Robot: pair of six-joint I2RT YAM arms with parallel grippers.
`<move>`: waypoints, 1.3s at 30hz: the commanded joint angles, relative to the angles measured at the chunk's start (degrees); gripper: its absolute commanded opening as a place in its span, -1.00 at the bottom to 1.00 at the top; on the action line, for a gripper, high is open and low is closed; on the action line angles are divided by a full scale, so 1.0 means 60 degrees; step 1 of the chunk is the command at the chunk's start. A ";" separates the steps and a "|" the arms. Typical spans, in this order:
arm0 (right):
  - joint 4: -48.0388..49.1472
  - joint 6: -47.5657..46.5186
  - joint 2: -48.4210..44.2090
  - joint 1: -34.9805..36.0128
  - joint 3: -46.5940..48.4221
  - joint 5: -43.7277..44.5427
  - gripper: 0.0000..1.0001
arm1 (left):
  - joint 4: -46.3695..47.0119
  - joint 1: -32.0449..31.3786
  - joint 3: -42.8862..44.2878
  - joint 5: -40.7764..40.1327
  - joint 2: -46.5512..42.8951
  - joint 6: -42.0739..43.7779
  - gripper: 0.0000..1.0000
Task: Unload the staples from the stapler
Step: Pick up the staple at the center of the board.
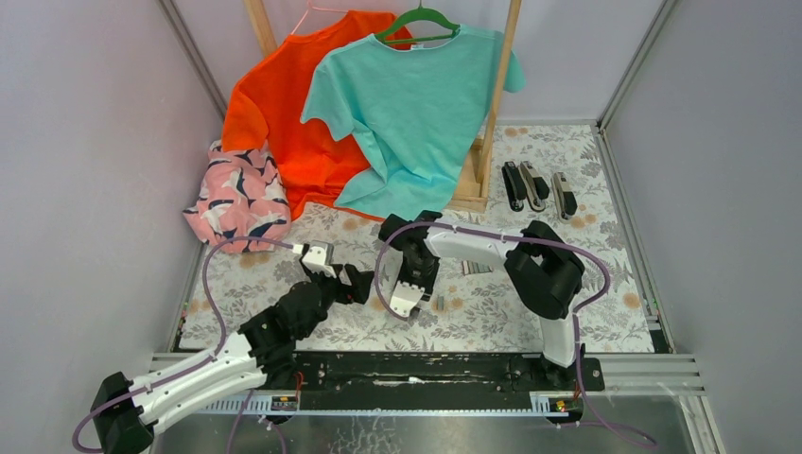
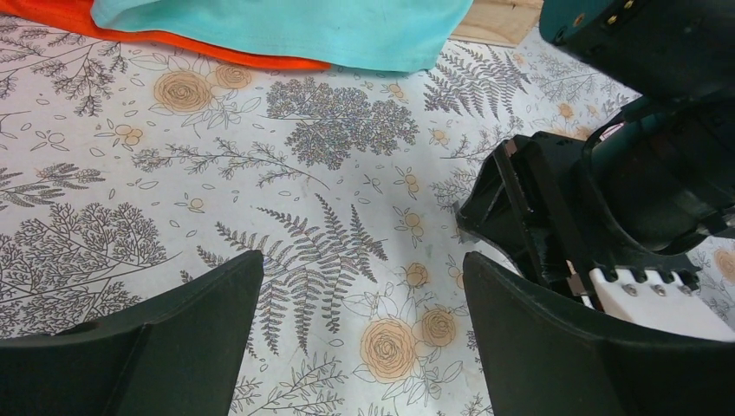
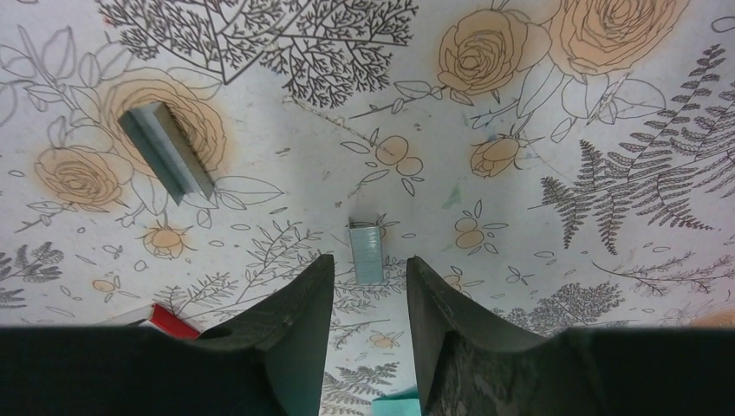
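The left gripper (image 2: 362, 260) sits at the left of the top view with its 2 fingers spread wide and nothing between them. In its own camera only bare floral table cover (image 2: 329, 173) lies under the gap. It looks idle, parked just beside the right arm's wrist.

Nearer the middle of the top view, the right gripper (image 3: 368, 288) points down at the table cover and seems to be doing the work. Its fingers stand part-way apart and clamp nothing.

Judging by the loose staples on the cloth, the stapler has already given up at least some of its load. The step in hand appears to be picking up or tidying a strip. The next move probably calls for a short descent so the fingertips straddle the strip, then a gentle pinch across its narrow width (a thin, flat piece lying flush on cloth can easily slip out).

In the right wrist view, 1 short silvery staple strip (image 3: 366, 251) lies at the centre of the frame. It runs lengthwise into the gap, right at the fingertips and mostly just beyond them. A 2nd, longer strip (image 3: 169, 154) lies in the upper left of that frame, well apart from the fingers.

Further right, in the upper right of the top view, the dark staplers (image 1: 534, 186) lie together, far from both grippers.
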 commanded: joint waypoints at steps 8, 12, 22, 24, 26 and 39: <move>0.0076 0.0000 0.0256 0.0260 0.0058 0.0977 -0.21 | 0.0009 0.0027 0.0017 -0.0179 -0.0096 -0.0094 0.85; 0.0043 0.0042 0.0354 0.0296 0.0026 0.1048 -0.26 | -0.0013 0.0023 0.0025 -0.0169 -0.0133 -0.0104 0.85; 0.0063 0.0072 0.0459 0.0361 0.0002 0.0999 -0.33 | -0.0058 0.0022 0.0017 -0.0153 -0.0195 -0.0098 0.85; 0.0058 0.0078 0.0471 0.0390 -0.0036 0.0997 -0.35 | -0.0057 0.0028 0.0018 -0.0150 -0.0194 -0.0098 0.85; 0.0062 0.0082 0.0464 0.0412 -0.0075 0.0984 -0.37 | -0.0057 0.0027 0.0018 -0.0140 -0.0200 -0.0097 0.85; 0.0228 0.0141 0.0468 0.0483 -0.0285 0.0891 -0.42 | -0.0057 0.0022 0.0002 -0.0107 -0.0230 -0.0101 0.85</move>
